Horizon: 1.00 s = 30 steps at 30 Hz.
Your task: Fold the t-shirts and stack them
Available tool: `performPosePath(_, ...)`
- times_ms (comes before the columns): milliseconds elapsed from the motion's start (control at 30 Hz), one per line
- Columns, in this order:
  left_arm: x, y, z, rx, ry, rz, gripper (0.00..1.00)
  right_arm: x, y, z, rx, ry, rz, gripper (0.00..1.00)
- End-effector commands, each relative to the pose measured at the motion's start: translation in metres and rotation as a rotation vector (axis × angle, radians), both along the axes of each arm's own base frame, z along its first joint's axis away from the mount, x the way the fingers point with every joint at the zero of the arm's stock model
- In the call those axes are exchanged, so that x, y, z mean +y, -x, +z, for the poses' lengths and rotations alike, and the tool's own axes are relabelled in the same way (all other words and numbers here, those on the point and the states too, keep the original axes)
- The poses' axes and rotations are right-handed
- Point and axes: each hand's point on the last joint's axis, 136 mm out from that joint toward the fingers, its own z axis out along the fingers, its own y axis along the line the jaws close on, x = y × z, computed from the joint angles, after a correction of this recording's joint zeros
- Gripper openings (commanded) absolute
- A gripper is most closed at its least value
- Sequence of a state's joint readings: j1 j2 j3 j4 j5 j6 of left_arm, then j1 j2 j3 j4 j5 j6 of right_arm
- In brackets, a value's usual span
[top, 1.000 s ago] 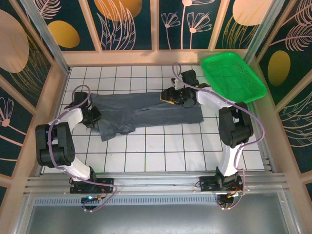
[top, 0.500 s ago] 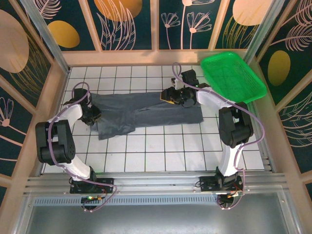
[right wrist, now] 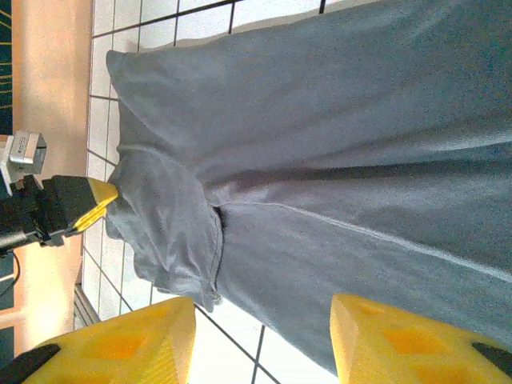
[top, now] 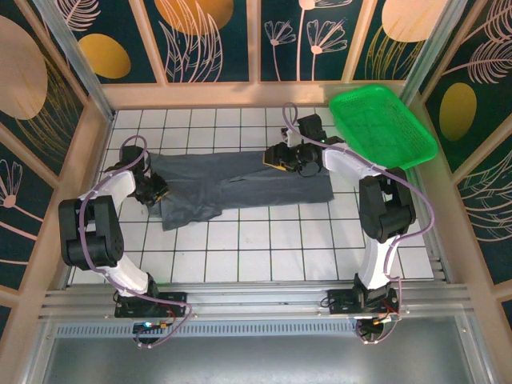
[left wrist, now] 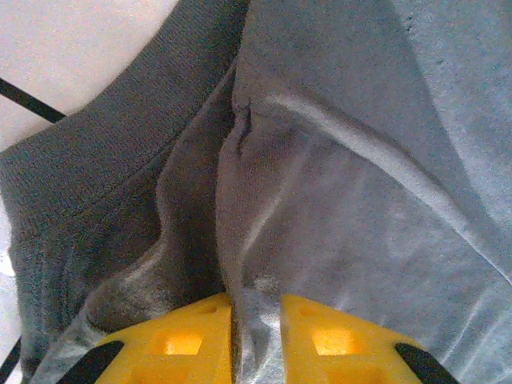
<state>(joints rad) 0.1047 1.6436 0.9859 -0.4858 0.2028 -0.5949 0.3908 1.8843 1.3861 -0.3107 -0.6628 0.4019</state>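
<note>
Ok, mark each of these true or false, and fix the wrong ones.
1. The green basket holds a folded shirt. False: the green basket at the far right corner looks empty.
2. The left pincer has a fold of the t-shirt in it. True.
3. The right pincer is shut. False: the right pincer stands open above the t-shirt.
4. The t-shirt lies stretched out on the tiled table between the two arms. True.
</note>
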Motion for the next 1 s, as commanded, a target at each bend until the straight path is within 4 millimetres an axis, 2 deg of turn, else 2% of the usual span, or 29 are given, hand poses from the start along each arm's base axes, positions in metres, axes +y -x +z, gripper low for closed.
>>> performPosePath(0,-0.008,0.0,0.012,-0.009,0.019,-0.029,0.19,0.004,-0.004,0.013,-0.03,-0.014,-0.001,0.48)
performPosePath(167,-0.013,0.002,0.013,-0.004,0.02,-0.04,0.16,0.003,-0.003,0.011,-0.025,-0.012,-0.004,0.48)
performPosePath(333,-0.006,0.008,0.003,0.035,-0.022,-0.04,0.01,0.003,-0.003,0.012,-0.027,-0.012,-0.005,0.48)
performPosePath(433,-0.001,0.005,0.008,0.03,-0.05,-0.027,0.0,0.003,-0.003,0.012,-0.029,-0.011,-0.005,0.48)
performPosePath(833,0.009,-0.031,0.045,0.012,-0.09,-0.003,0.0,-0.002,-0.006,0.013,-0.034,-0.007,-0.017,0.48)
performPosePath(967,0.012,-0.044,0.037,0.06,-0.104,-0.024,0.0,-0.003,-0.006,0.013,-0.032,-0.007,-0.021,0.48)
